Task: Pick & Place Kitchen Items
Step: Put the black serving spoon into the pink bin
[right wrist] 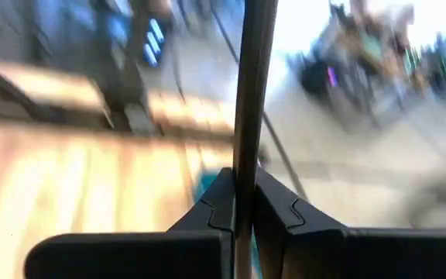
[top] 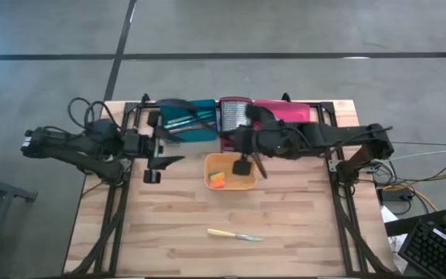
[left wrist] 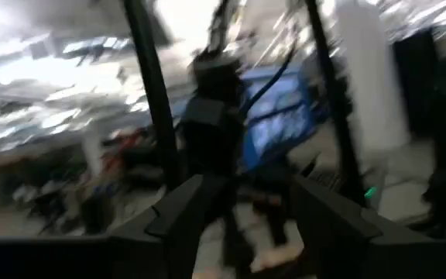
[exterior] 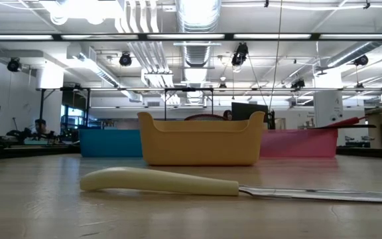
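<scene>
My right gripper (top: pixel 242 149) is above the far rim of the orange tray (top: pixel 246 183), shut on a long black utensil. The utensil's rounded head (top: pixel 242 165) is over the teal tray. Small orange, yellow and green pieces (top: pixel 218 180) lie in the orange tray. My left gripper (top: pixel 169 160) is open and empty, left of the orange tray and near the teal tray (top: pixel 178 133). A knife with a cream handle (top: pixel 235 235) lies flat on the table near its front. My right gripper pinches the utensil's thin dark shaft (right wrist: pixel 246 147) between its two fingers (right wrist: pixel 217 203). The shaft runs on past the fingertips. The utensil is lifted clear of the table, its head over the teal tray.
The teal tray holds several utensils (top: pixel 186 120). The steel grater (top: pixel 236 115) stands between it and the pink tray (top: pixel 289 113) along the far edge. Bare wood lies in front of the orange tray, around the knife (exterior: pixel 158 181).
</scene>
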Robot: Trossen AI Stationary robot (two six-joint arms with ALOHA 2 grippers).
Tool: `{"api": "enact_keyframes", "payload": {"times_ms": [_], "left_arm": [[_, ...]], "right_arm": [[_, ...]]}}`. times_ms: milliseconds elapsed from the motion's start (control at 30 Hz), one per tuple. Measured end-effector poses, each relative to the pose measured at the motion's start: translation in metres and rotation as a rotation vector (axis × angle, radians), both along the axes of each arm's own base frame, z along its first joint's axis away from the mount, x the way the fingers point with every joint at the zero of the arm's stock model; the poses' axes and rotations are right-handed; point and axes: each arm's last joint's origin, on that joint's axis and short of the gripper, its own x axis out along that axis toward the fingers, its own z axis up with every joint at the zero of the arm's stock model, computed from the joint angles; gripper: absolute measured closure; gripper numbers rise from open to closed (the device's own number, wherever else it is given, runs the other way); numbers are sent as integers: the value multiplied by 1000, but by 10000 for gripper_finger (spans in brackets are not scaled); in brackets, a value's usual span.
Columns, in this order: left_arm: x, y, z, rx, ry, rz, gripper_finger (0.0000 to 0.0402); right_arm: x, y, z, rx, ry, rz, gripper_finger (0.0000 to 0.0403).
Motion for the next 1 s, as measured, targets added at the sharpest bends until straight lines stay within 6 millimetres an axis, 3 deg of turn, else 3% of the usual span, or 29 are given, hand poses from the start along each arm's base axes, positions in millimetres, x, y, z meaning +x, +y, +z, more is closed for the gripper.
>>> {"api": "enact_keyframes", "payload": {"times_ms": [133, 300, 467, 767, 1000], "left_arm": [[-13, 5, -5, -14, 95, 106, 201], [-14, 6, -16, -26, 164, 113, 200], [-8, 5, -28, -22, 201, 115, 200], [-1, 4, -41, -14, 255, 122, 200], [0, 4, -41, -13, 259, 122, 200]], "right_arm": [[-36, -10, 4, 70, 195, -213, 391], [-77, -26, 0, 175, 450, -435, 391], [-82, -37, -3, 430, 494, -304, 391], [-101, -86, -26, 526, 579, -533, 390], [-108, -121, -66, 675, 727, -631, 390]]}}
